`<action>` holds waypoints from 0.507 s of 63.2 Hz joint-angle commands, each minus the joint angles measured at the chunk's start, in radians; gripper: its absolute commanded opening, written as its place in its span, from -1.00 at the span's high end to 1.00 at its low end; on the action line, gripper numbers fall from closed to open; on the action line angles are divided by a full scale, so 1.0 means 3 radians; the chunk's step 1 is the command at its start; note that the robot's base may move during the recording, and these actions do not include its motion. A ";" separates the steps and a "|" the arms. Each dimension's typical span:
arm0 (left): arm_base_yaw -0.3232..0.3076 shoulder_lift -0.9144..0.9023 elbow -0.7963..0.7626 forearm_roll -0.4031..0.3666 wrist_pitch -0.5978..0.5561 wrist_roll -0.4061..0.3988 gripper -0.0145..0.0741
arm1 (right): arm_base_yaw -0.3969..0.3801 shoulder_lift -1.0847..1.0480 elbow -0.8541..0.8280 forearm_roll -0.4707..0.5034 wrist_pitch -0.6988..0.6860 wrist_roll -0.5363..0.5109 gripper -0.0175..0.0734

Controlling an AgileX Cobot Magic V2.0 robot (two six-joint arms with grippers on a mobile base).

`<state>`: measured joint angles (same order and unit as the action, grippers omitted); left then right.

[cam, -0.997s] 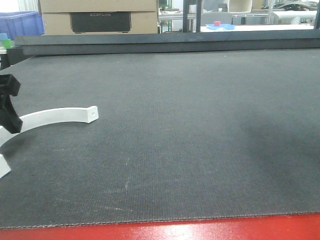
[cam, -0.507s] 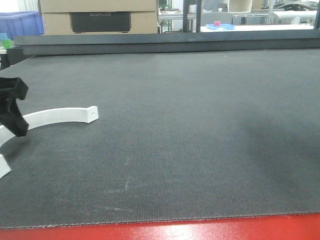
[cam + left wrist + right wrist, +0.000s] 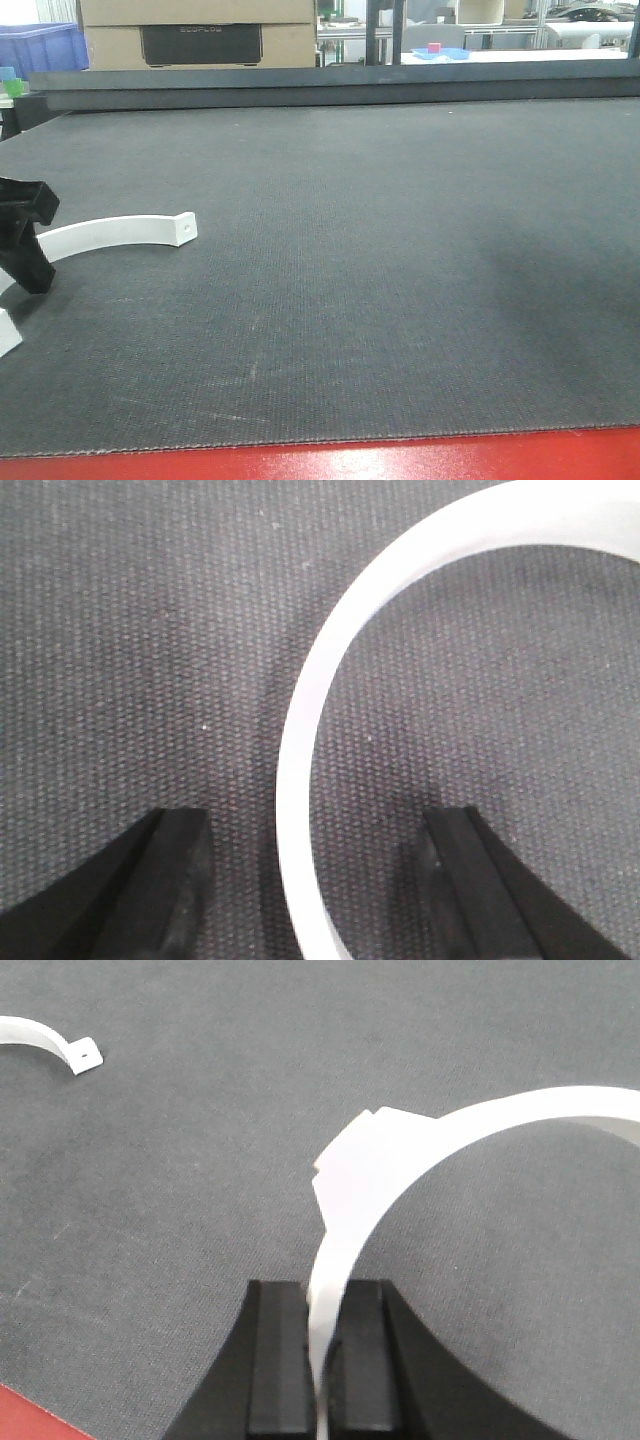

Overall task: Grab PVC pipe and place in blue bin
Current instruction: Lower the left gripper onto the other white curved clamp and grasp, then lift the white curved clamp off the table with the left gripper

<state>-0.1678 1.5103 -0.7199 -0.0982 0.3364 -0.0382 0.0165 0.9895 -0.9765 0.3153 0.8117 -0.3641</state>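
A white curved strip of PVC pipe [image 3: 110, 232] lies on the dark mat at the left. My left gripper [image 3: 22, 235] hangs over its left part. In the left wrist view the left gripper [image 3: 316, 825] is open, its black fingers [image 3: 165, 880] standing either side of the white strip [image 3: 300, 730] without touching it. My right gripper [image 3: 322, 1360] is shut on a second white curved PVC pipe piece [image 3: 370, 1170], held above the mat; it is out of the front view. The blue bin [image 3: 40, 45] stands far back left, beyond the mat.
A raised dark ledge [image 3: 350, 85] runs along the mat's far edge. Behind it stand a cardboard box [image 3: 200, 35] and a blue tray with a red cube [image 3: 440, 52]. A red table edge [image 3: 400, 455] borders the front. The lying strip's holed end [image 3: 85, 1055] shows in the right wrist view.
The left gripper has moved a little right and down, closer to the white strip on the mat. The strip itself has not moved.
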 commanded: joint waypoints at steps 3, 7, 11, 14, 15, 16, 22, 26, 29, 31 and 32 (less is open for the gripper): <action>-0.0021 0.0102 -0.0001 -0.0027 -0.0061 -0.0002 -0.08 | -0.0008 -0.0025 -0.0003 0.0019 -0.0099 -0.0017 0.99; -0.0021 0.0098 -0.0001 -0.0027 -0.0090 -0.0002 0.06 | -0.0008 -0.0025 -0.0003 0.0019 -0.0119 -0.0017 0.99; -0.0021 0.0104 -0.0001 -0.0027 -0.0090 -0.0002 0.35 | -0.0008 -0.0025 -0.0003 0.0019 -0.0155 -0.0017 0.99; -0.0021 0.0104 -0.0001 -0.0027 -0.0083 -0.0002 0.56 | -0.0008 -0.0025 -0.0003 0.0019 -0.0168 -0.0017 0.99; -0.0021 0.0104 -0.0001 -0.0027 -0.0083 -0.0002 0.63 | -0.0008 -0.0025 -0.0003 0.0019 -0.0168 -0.0017 0.99; -0.0021 0.0104 -0.0001 -0.0027 -0.0083 -0.0002 0.69 | -0.0008 -0.0025 -0.0003 0.0019 -0.0174 -0.0017 0.99; -0.0021 0.0104 -0.0001 -0.0011 -0.0090 -0.0002 0.92 | -0.0008 -0.0025 -0.0003 0.0019 -0.0202 -0.0017 0.99; -0.0021 0.0104 -0.0001 -0.0011 -0.0096 -0.0002 0.92 | -0.0008 -0.0025 -0.0003 0.0019 -0.0202 -0.0017 0.99; -0.0021 0.0104 -0.0001 -0.0011 -0.0096 -0.0002 0.92 | -0.0008 -0.0025 -0.0003 0.0019 -0.0202 -0.0017 0.99; -0.0021 0.0104 -0.0007 -0.0011 -0.0096 -0.0002 0.92 | -0.0008 -0.0025 -0.0003 0.0026 -0.0202 -0.0017 0.99; -0.0021 0.0104 -0.0012 -0.0011 -0.0096 -0.0002 0.92 | -0.0008 -0.0025 -0.0003 0.0032 -0.0202 -0.0017 0.99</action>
<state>-0.1660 1.5245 -0.7234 -0.0811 0.3087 -0.0322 0.0165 0.9895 -0.9765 0.3153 0.7754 -0.3641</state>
